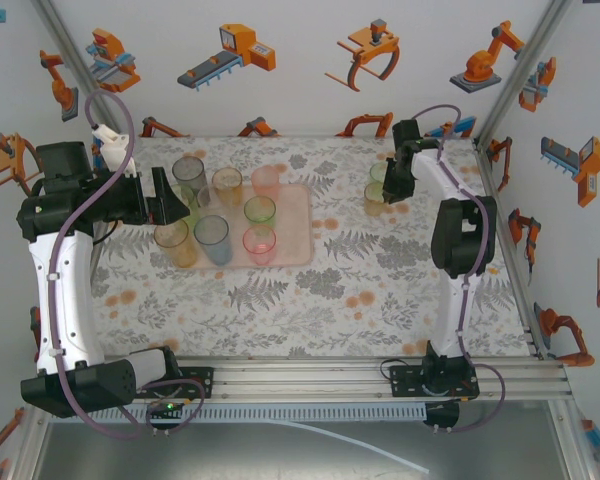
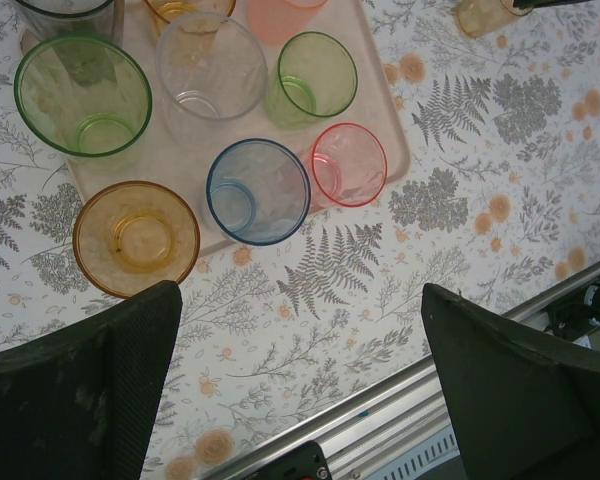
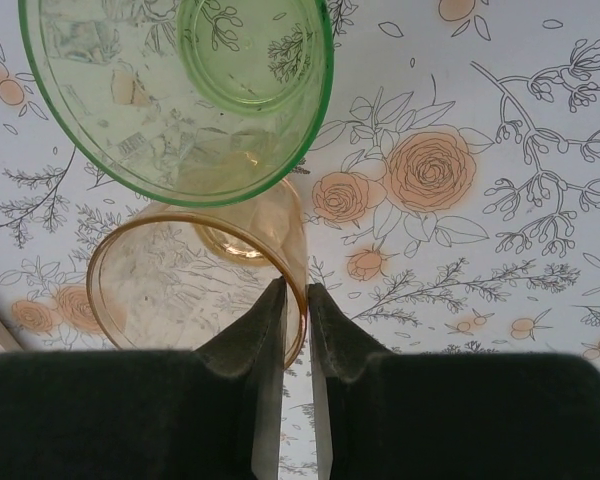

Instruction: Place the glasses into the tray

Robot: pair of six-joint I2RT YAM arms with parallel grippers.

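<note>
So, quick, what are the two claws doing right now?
Left gripper: open, holding nothing.
Right gripper: closed on the small translucent amber plastic tumbler, at its rim.

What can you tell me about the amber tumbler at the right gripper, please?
The amber tumbler is small, translucent, orange-tinted plastic, its round rim wider than its base. It stands upright and empty on the floral tablecloth at the far right, well apart from the tray. A green tumbler stands close beside it; whether they touch is unclear. The right gripper straddles its wall, one finger inside, one outside, nearly closed.
</note>
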